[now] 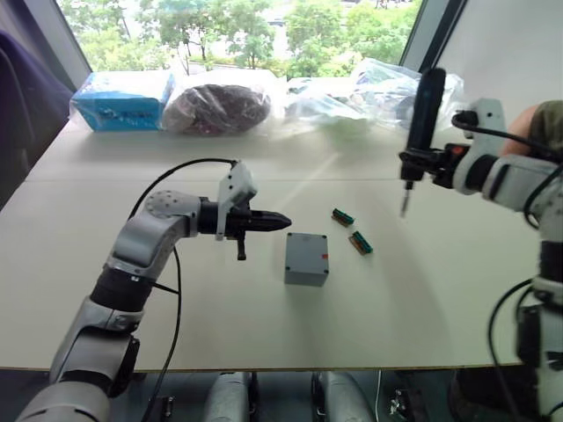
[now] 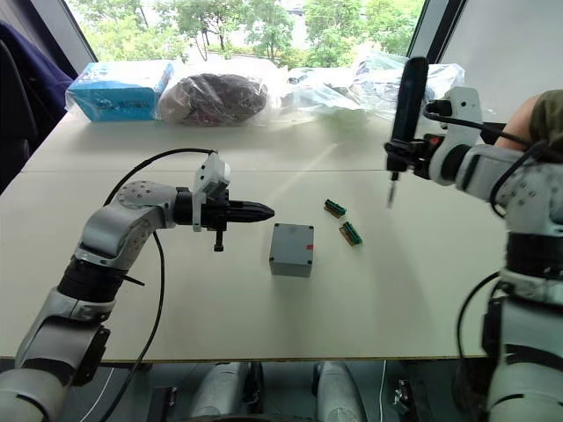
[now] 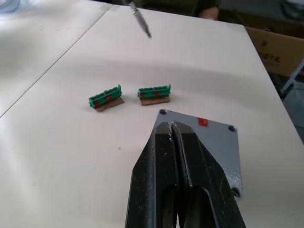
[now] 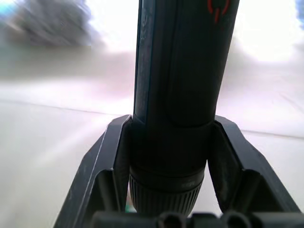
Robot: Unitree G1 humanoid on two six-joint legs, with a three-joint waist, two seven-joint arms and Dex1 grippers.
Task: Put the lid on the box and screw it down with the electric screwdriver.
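Looking from the left eye view: the box [image 1: 306, 258] sits near mid-table with the lid [image 1: 307, 247] on top of it, a small red mark on its right side. The left gripper [image 1: 280, 221] hangs just left of the box and apart from it, fingers pressed together and empty. Two green pieces [image 1: 352, 229] lie on the table just right of the box, clear of it. The right gripper [image 1: 420, 161] is raised well above the table on the right side, clamped around the electric screwdriver [image 1: 422, 123], which stands about upright with its thin bit pointing down, clear of the surface. A blue packet [image 1: 121, 99] and clear plastic bags [image 1: 352, 92] line the far edge of the table [image 1: 132, 316].

Right eye view: same arrangement; box [image 2: 291, 249] and left gripper [image 2: 260, 212] apart.

Left wrist view: the black fingers [image 3: 164, 161] meet with no gap, holding nothing; the grey lid [image 3: 216, 142] lies beyond them, screw holes visible at its corners, the green pieces farther on.

Right wrist view: both fingers [image 4: 107, 156] bear against the black barrel of the screwdriver [image 4: 178, 76], one on each side.
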